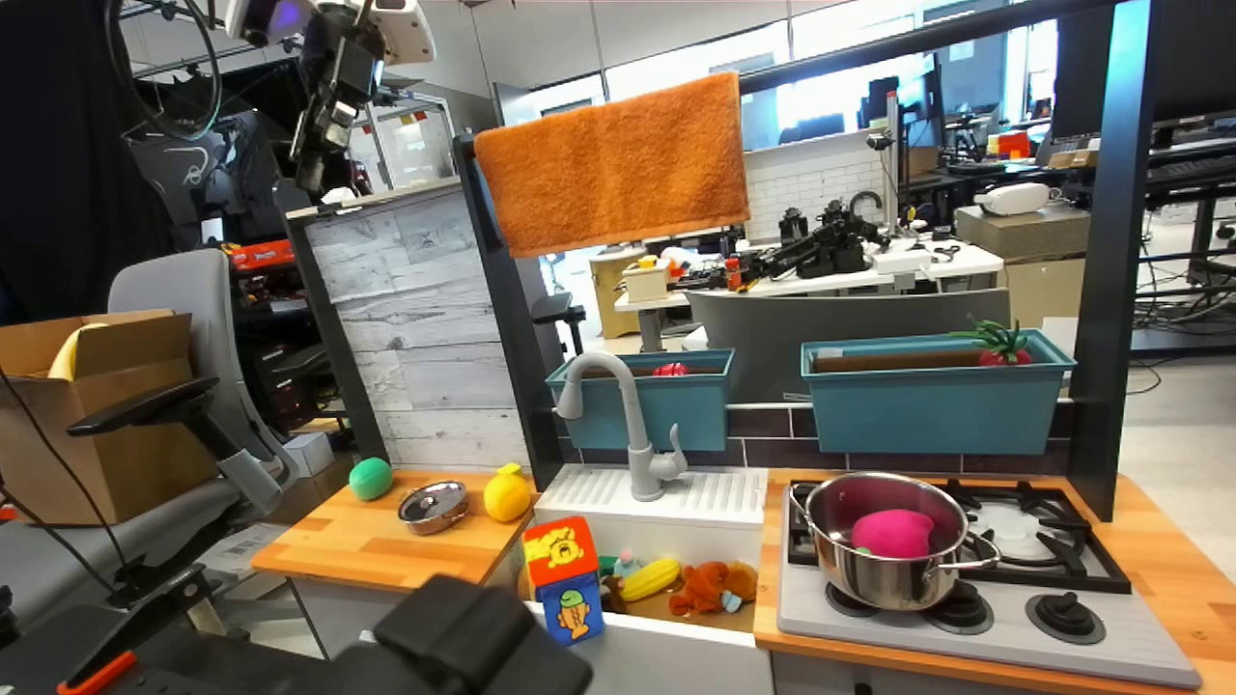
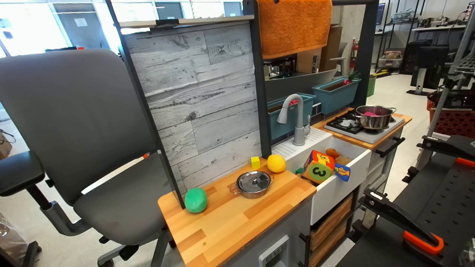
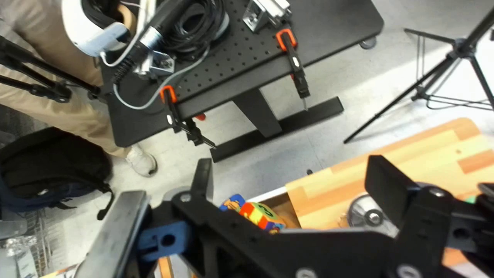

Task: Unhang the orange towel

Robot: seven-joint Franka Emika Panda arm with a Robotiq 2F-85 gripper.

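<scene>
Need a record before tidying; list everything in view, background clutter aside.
Towel: 1, orange, over rail
Sink: 1, white, between counters
Counters: 2, brown, flanking sink
Faucet: 1, grey, behind sink
Toys: several, mixed, in sink
Blocks: count unclear, multicoloured, at sink front
Stove: 1, grey-black, on one counter
Pot: 1, silver, on stove
Pink toy: 1, pink, in pot
Planters: 2, teal, behind sink and stove
Red toys: 2, red, one per planter
Lidded pan: 1, silver, other counter
Round toys: 2, green and yellow, flanking pan
Cube: 1, yellow, near pan
Arm: 1, black-white, high up
Pincer: 1, black, open, apart from towel
</scene>
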